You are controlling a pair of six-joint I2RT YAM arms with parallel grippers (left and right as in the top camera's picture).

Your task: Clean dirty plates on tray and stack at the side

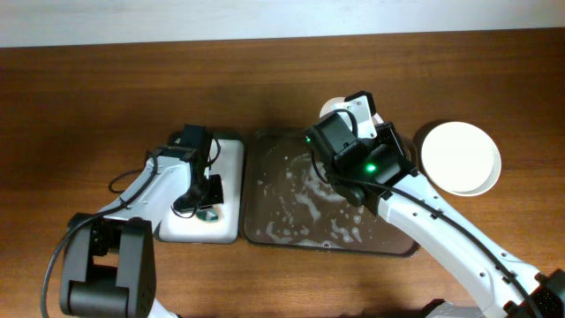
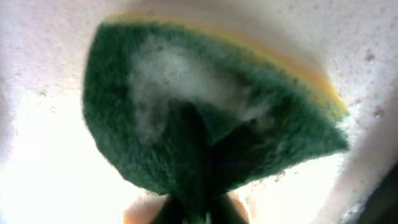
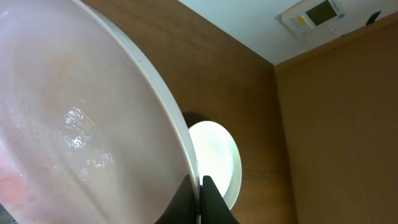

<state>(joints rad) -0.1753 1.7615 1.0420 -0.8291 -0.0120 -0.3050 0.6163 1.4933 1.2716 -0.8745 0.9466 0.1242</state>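
Over the back right corner of the large dark grey-brown rectangular tray (image 1: 256,190), a white round shallow plate (image 3: 74,124) is held tilted on edge by the right claw (image 3: 200,186). The claw's two dark fingers are pinched shut on the plate's rim. A wet sheen and a faint pink tinge are seen across the plate's inner face.

The tray itself is set at the middle of the brown wooden tabletop (image 1: 88,88), its surface streaked with white foam (image 1: 305,208). A second pale round plate (image 1: 459,157) is laid flat on the tabletop between the tray's right edge and the tabletop's right edge, just beside the tray's back right corner. From the right wrist it is glimpsed past the rim of the held plate. Whether more than one plate is stacked there cannot be told.

Just beside the tray's left edge, a smaller white rectangular tray (image 1: 231,168) is placed. The left claw (image 1: 205,199) is lowered over the front right part of that white tray. A green scouring sponge with a yellow backing layer (image 2: 118,81) is gripped between its narrowed fingers and creased where they meet. The sponge's green face is smeared with pale suds and is seen against the white tray's wet, bubble-flecked surface.
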